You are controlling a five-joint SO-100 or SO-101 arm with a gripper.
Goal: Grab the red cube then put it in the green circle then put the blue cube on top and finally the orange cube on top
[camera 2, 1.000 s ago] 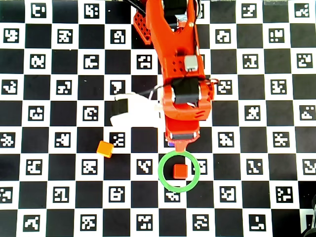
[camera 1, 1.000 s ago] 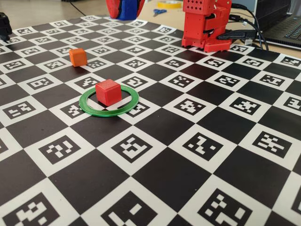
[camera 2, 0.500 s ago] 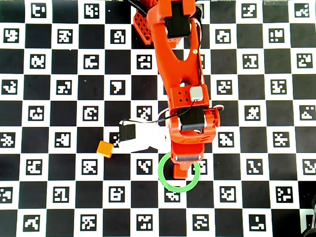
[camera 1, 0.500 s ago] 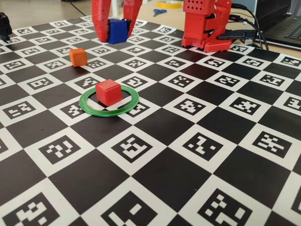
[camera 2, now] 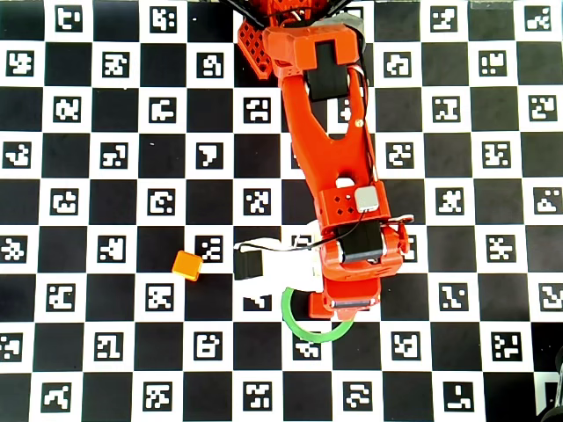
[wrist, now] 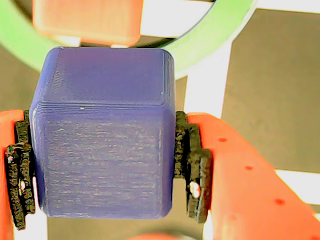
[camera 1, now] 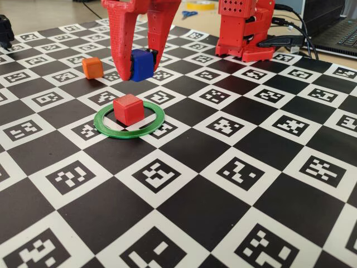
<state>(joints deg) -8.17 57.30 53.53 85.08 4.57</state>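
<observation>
hand [camera 1: 138,71] pinching blue cube [camera 1: 141,64], just behind red cube [camera 1: 128,108] inside green circle [camera 1: 106,128]

**Non-task items in view**

Work surface: checkerboard mat [camera 1: 184,215] of black squares alternating with white squares, each white square printed with a black fiducial marker. It fills the overhead view [camera 2: 106,158] edge to edge and shows as blurred dark and white patches in the wrist view [wrist: 270,90].

Fixed view, beyond the mat's far edge: light wooden tabletop [camera 1: 50,14]. On it, blue-handled scissors [camera 1: 189,14] near a yellow tape roll [camera 1: 202,5], cut off by the top edge. Far right: open laptop [camera 1: 340,30], black cables [camera 1: 293,25] running beside it. Far left edge: a dark object [camera 1: 5,30], partly cropped, identity unclear.
</observation>
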